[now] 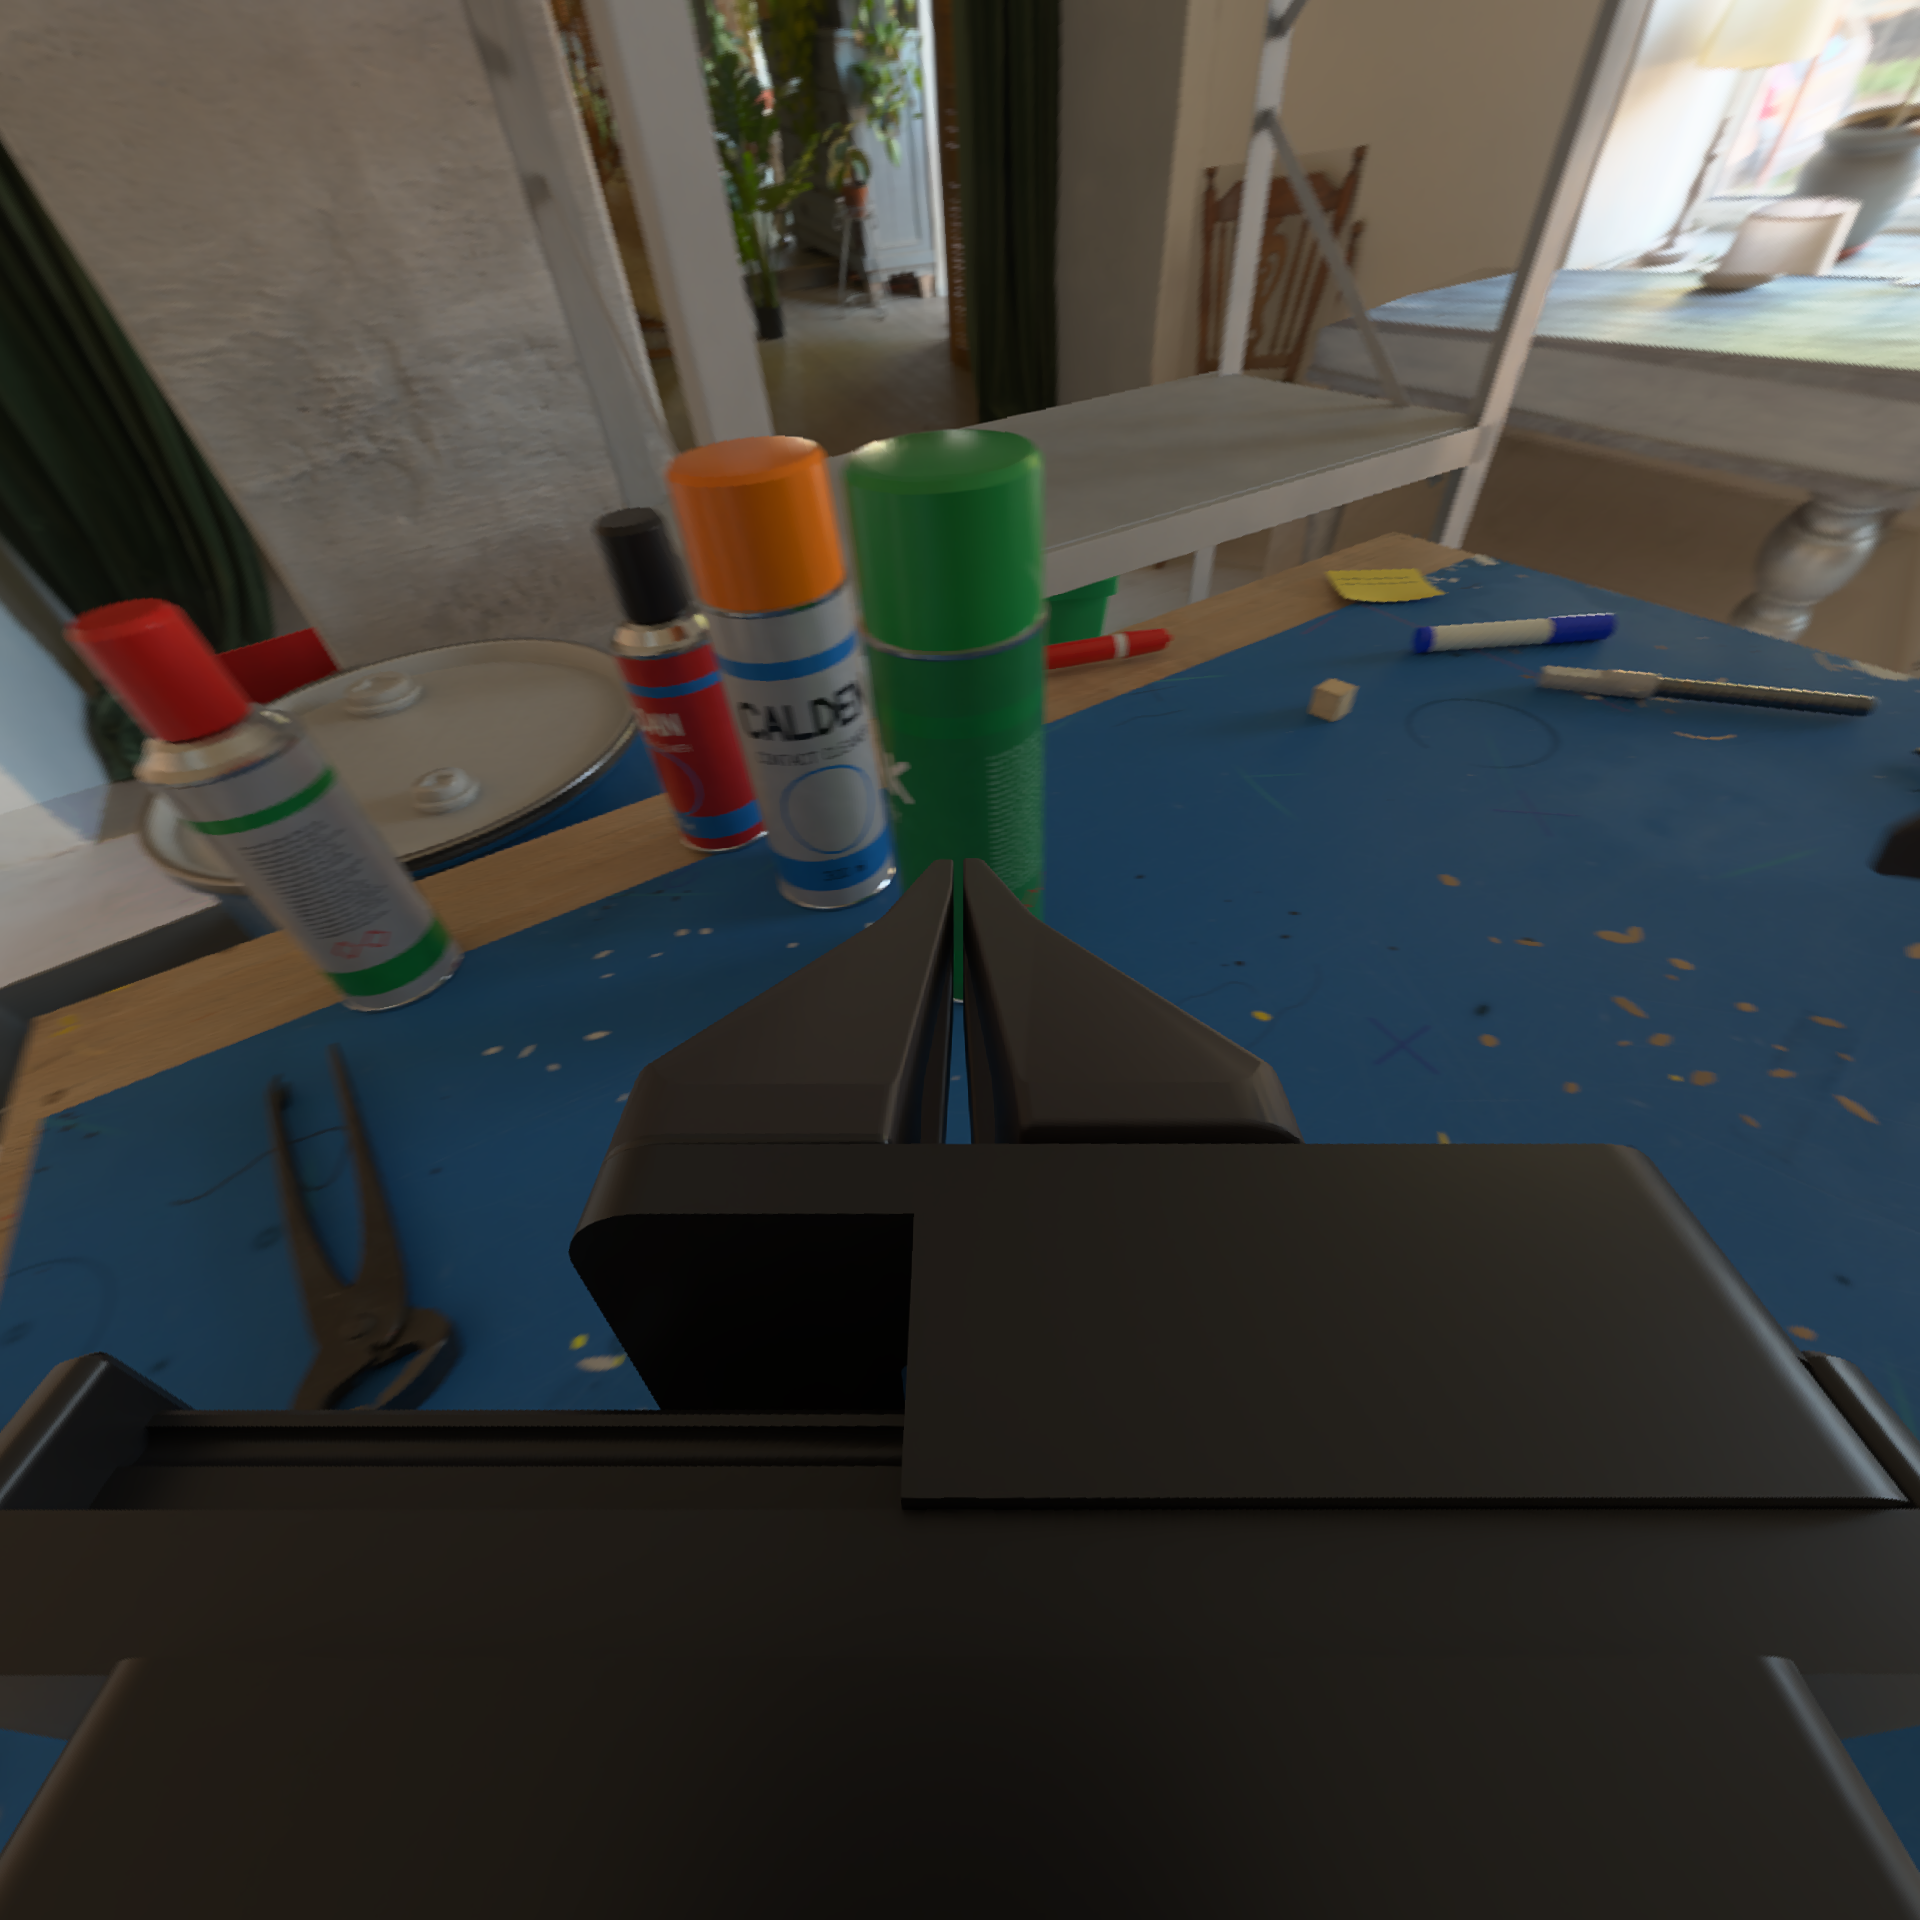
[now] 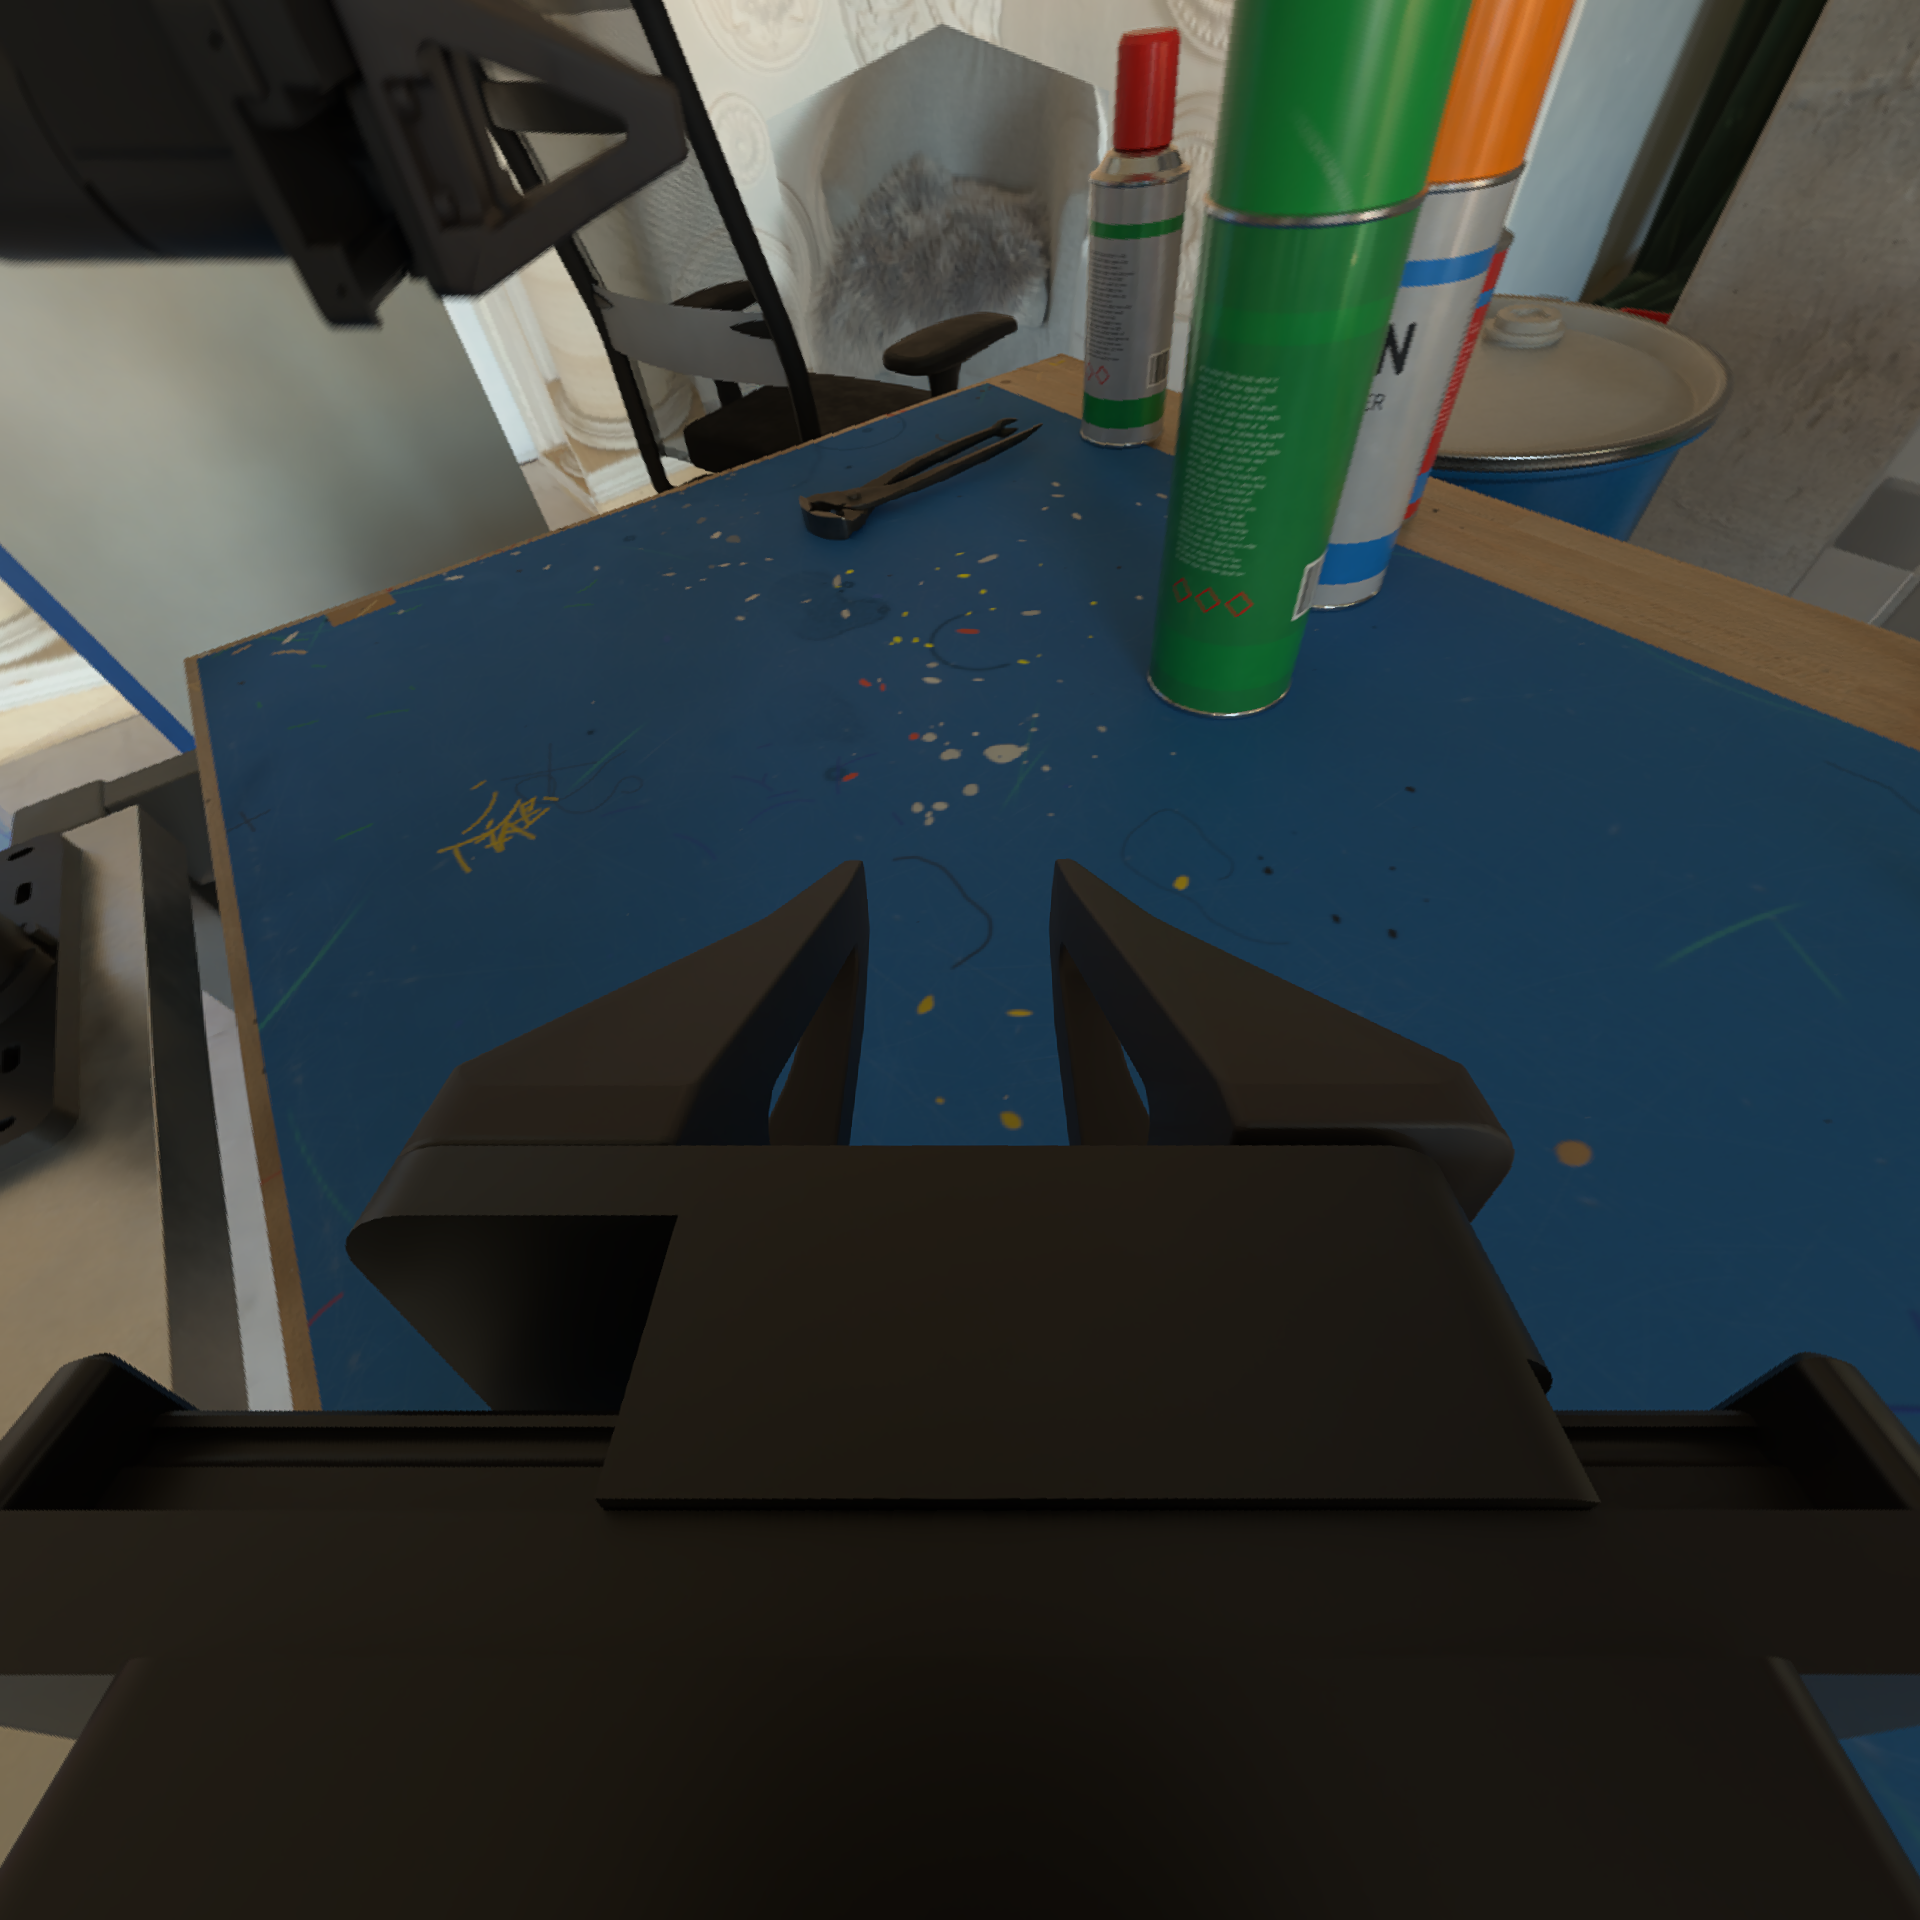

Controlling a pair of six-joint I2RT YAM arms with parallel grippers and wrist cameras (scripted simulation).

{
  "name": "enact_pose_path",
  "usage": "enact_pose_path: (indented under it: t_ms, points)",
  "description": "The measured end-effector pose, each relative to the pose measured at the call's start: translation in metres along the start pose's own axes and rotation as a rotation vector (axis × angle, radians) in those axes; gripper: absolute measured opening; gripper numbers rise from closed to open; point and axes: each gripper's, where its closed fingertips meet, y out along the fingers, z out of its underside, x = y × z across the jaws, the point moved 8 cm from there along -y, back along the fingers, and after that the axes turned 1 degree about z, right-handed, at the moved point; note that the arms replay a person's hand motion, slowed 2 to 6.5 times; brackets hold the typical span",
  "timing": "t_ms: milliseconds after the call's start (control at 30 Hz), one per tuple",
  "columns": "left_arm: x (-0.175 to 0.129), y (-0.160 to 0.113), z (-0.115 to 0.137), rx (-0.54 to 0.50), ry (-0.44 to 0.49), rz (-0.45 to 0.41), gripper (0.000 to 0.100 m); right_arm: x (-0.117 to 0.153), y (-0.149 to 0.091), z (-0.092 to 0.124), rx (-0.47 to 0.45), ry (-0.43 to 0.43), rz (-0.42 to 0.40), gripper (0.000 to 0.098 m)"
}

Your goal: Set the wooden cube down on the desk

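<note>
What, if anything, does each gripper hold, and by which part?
Nothing is held. The left gripper is shut and empty, the right gripper open and empty; the small wooden cube lies on the blue desk mat.

The left wrist view looks down across the tabletop (image 1: 1351,935), close behind the green can (image 1: 951,665). The right wrist view sits lower and tilts down at the tabletop (image 2: 623,883). Both share the green can (image 2: 1278,436), the pliers (image 1: 348,1247) (image 2: 904,480) and the other cans.
</note>
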Motion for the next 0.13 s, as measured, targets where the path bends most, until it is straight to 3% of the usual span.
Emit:
enact_pose_path:
  t_ms: [133]
  points:
    - [0.031, -0.008, -0.012, 0.041, 0.022, -0.077, 0.003, 0.01, -0.001, 0.015, -0.02, -0.012, -0.018, 0.0293]
